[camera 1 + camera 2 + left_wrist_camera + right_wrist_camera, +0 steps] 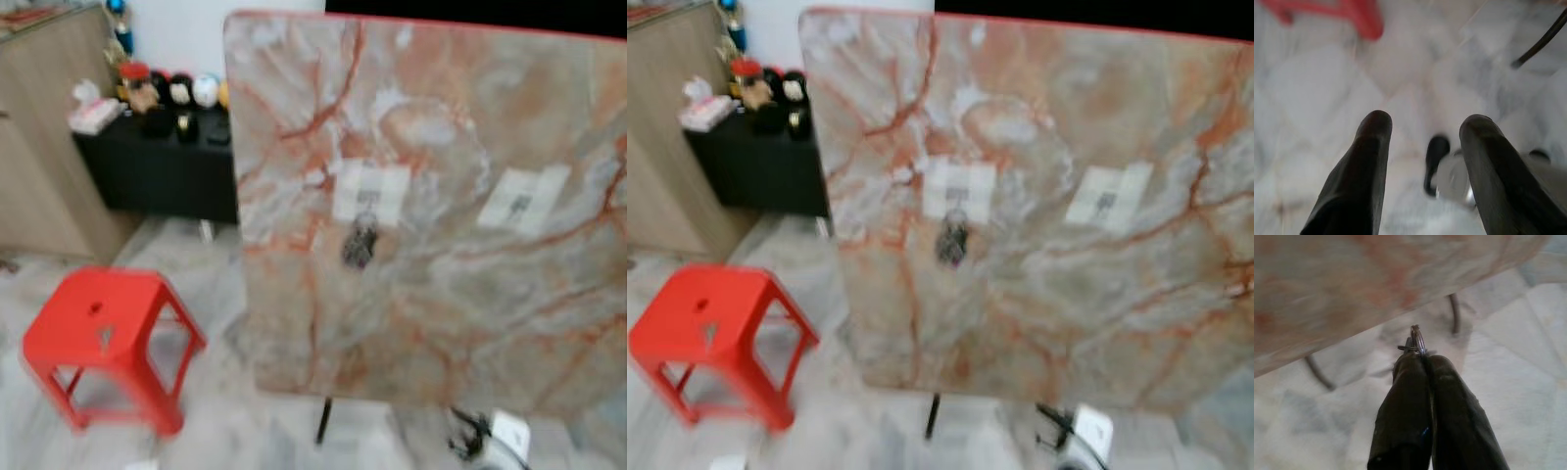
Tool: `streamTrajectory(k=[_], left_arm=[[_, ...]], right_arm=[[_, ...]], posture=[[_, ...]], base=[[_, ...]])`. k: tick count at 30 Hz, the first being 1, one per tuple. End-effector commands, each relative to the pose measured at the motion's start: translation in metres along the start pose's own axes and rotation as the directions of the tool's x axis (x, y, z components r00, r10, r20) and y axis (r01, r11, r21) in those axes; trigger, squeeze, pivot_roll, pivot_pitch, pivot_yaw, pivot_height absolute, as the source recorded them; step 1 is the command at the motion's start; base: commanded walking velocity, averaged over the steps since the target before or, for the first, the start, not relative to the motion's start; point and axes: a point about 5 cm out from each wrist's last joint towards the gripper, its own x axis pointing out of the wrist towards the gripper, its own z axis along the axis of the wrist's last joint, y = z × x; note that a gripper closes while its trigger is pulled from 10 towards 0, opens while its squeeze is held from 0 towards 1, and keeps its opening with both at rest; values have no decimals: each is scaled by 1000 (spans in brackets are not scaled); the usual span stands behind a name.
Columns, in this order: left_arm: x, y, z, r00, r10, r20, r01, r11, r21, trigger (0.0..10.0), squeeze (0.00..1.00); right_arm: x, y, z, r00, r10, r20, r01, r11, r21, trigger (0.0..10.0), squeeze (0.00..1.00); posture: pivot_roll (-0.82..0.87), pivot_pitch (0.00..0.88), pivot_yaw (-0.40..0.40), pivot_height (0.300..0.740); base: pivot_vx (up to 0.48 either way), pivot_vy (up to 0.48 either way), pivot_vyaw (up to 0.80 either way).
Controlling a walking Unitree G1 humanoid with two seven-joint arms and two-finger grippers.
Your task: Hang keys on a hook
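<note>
**Keys in grip, hanging not yet done**

Right gripper [1420, 357] pinched on a key ring [1417, 339], low beside the marble-patterned panel [441, 323] edge. Left gripper [1422, 127] spread, empty, aimed at the floor. Centre frame: two white hook plates, left one [370, 192] already carrying a dark bunch [360, 241], right one [522, 199] apparently free. Remaining: raise ring, loop over hook, release.

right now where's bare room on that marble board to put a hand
Free: the marble board below the hanging keys, and between the two white hook plates. Crowded: the black cabinet, packed with small items.
</note>
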Motion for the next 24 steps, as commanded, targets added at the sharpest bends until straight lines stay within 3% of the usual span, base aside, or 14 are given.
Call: streamTrajectory(k=[1,9,16,17,19,21,22,23,24], left_arm=[[0,-9,-6,999,-22,-25,22,1000,5,10000,0],[-1,-8,-8,999,-17,-31,17,1000,-1,10000,0],[-2,-7,-10,999,-13,-42,13,1000,-1,10000,0],[-2,-7,-10,999,-13,-44,13,1000,1,10000,0],[-2,-6,-11,999,-13,-48,13,1000,3,10000,0],[-2,-6,-11,999,-13,-49,14,1000,4,10000,0],[-2,-6,-11,999,-13,-49,14,1000,5,10000,0],[-2,-6,-11,999,-14,-49,14,1000,6,10000,0],[-2,-6,-11,999,-14,-49,14,1000,6,10000,0]], right_arm=[[1,-9,6,999,-32,26,32,999,5,10000,0],[2,-6,11,998,-45,52,44,999,19,10000,0],[-1,-9,29,965,-146,218,154,988,-19,10000,0],[-2,-8,32,957,-149,248,167,985,-50,10000,0],[-4,-3,47,922,-125,366,207,959,-195,10000,0],[-7,3,61,873,-82,480,267,905,-331,10000,0],[-9,6,70,840,-67,538,310,873,-375,10000,0],[-13,11,86,773,-38,633,371,836,-404,10000,0],[-13,11,86,773,-38,633,371,836,-404,10000,0]], posture=[[178,0,-73,740],[185,0,-77,740],[180,0,-76,740],[176,0,-73,740],[171,0,-72,740],[169,0,-71,740],[167,0,-70,740],[165,0,-71,740],[165,0,-71,740]], base=[[240,0,0],[0,0,0],[0,0,0],[0,0,0],[0,0,0],[0,0,0],[0,0,0],[0,0,0],[0,0,0]])
